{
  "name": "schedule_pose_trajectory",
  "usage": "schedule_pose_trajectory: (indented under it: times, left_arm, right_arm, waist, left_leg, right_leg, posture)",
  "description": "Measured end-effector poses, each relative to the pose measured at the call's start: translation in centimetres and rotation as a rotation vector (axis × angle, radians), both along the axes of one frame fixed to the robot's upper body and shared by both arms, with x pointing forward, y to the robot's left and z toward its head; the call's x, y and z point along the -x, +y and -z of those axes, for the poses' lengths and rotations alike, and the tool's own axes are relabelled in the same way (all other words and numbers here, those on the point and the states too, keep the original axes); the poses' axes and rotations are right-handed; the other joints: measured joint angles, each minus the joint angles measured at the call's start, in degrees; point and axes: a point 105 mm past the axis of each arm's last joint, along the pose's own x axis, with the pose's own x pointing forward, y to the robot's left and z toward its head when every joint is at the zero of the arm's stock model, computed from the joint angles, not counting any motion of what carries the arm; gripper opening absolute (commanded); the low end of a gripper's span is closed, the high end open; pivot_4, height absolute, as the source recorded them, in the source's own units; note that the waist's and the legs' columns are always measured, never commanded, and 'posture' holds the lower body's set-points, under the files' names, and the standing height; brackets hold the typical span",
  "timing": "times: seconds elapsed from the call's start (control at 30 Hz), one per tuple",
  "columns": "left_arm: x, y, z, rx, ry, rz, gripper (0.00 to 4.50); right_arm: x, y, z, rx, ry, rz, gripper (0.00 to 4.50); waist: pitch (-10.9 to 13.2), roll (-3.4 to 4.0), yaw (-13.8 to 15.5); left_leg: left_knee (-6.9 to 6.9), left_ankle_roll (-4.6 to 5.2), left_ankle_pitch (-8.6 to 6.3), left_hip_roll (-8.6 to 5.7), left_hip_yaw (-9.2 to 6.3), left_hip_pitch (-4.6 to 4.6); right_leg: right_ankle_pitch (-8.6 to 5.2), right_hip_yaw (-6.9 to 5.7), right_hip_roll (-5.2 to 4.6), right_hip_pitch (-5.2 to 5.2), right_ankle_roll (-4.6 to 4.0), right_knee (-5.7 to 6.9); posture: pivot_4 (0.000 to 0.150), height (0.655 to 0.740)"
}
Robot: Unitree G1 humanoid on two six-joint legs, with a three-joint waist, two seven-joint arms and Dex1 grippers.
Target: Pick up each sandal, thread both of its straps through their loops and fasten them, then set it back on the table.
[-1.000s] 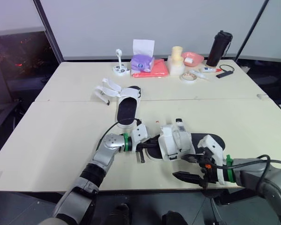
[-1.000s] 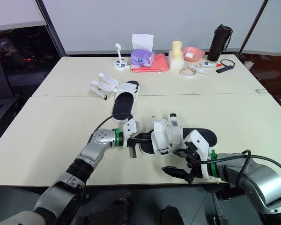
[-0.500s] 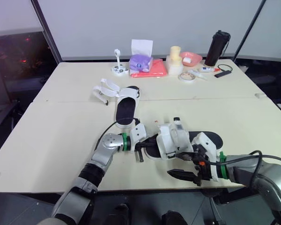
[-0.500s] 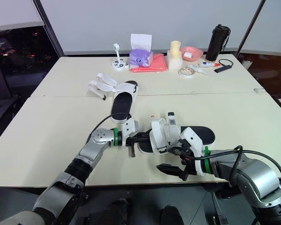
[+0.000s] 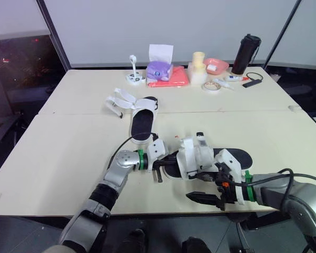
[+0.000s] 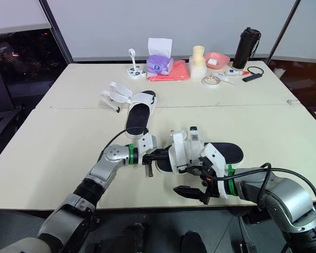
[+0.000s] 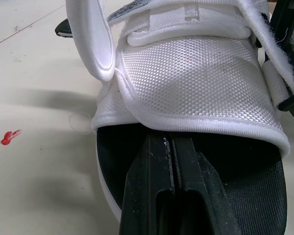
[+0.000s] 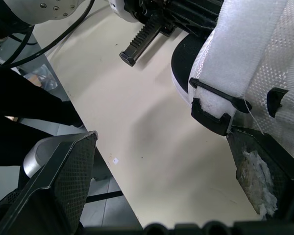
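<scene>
Resting its clenched left gripper (image 7: 169, 142) on the near sandal's (image 5: 196, 158) insole, the robot holds its right gripper (image 5: 204, 187) wide open beside the straps (image 8: 255, 44).

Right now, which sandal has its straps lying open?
The far sandal, alone mid-table: its white straps splay out loose. The near sandal has straps wrapped over its upper.

The sandal (image 7: 196, 83) has white woven mesh cloth straps and a black, finely textured sole; the desk (image 7: 34, 186) is smooth and matt.
</scene>
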Motion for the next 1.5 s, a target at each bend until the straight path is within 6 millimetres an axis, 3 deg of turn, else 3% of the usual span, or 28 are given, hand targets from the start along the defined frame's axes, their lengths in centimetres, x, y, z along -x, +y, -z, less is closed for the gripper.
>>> schedule_pose_trajectory:
  times: [0.1, 0.2, 0.43, 0.87, 1.1, 1.3, 1.5]
  left_arm:
    - [0.0, 0.0, 0.0, 0.000, 0.000, 0.000, 0.00]
    - [0.0, 0.0, 0.0, 0.000, 0.000, 0.000, 0.00]
    - [0.0, 0.0, 0.0, 0.001, 0.000, 0.001, 0.00]
    - [0.1, -0.2, 0.0, 0.004, 0.001, 0.003, 0.00]
    - [0.1, -0.2, 0.0, 0.005, 0.001, 0.003, 0.00]
    - [0.2, -0.3, 0.0, 0.005, 0.003, 0.007, 0.00]
    - [0.2, -0.3, 0.0, 0.006, 0.003, 0.006, 0.00]
  right_arm:
    - [0.0, 0.0, 0.0, -0.006, 0.008, 0.001, 4.47]
    - [-0.2, 0.0, 0.1, -0.014, 0.013, 0.011, 3.64]
    - [-0.8, 0.2, -0.1, -0.030, 0.012, 0.026, 0.13]
    - [0.0, 0.0, 1.5, -0.016, 0.086, 0.035, 0.05]
    - [2.1, -0.6, 4.0, 0.065, 0.164, -0.024, 0.05]
    - [3.9, -1.5, 4.3, 0.172, 0.126, -0.143, 0.05]
    - [6.0, -3.1, 5.6, 0.258, 0.194, -0.217, 0.05]
  waist:
    - [0.00, 0.00, 0.08]
    - [0.00, 0.00, 0.08]
    - [0.00, 0.00, 0.18]
    - [0.00, 0.00, 0.22]
    - [0.00, 0.00, 0.26]
    - [-0.01, 0.00, 0.31]
    - [0.00, 0.00, 0.27]
  left_leg:
    - [0.00, 0.00, 0.00, 0.00, 0.00, 0.00]
    - [0.00, 0.00, 0.00, 0.00, 0.00, 0.00]
    - [-0.01, 0.00, 0.00, -0.01, 0.00, 0.00]
    - [-0.01, 0.00, 0.00, -0.02, 0.00, -0.01]
    - [-0.01, 0.00, 0.00, -0.03, 0.03, -0.01]
    - [-0.04, 0.02, -0.03, -0.02, 0.02, 0.00]
    - [-0.02, 0.05, -0.04, -0.01, 0.04, -0.02]
  right_leg:
    - [0.00, 0.00, 0.00, 0.00, 0.00, 0.00]
    - [0.00, 0.00, 0.00, 0.00, 0.00, 0.00]
    - [0.00, 0.00, 0.00, 0.00, 0.00, 0.00]
    - [0.00, 0.00, -0.01, 0.01, 0.00, -0.01]
    - [-0.01, -0.01, -0.01, 0.02, 0.01, -0.03]
    - [-0.02, -0.06, -0.02, 0.11, 0.02, -0.26]
    - [-0.01, -0.07, -0.03, 0.21, 0.02, -0.42]
  posture:
    - [0.150, 0.7344]
    - [0.150, 0.7344]
    - [0.150, 0.7344]
    - [0.150, 0.7344]
    - [0.150, 0.7344]
    - [0.150, 0.7344]
    - [0.150, 0.7344]
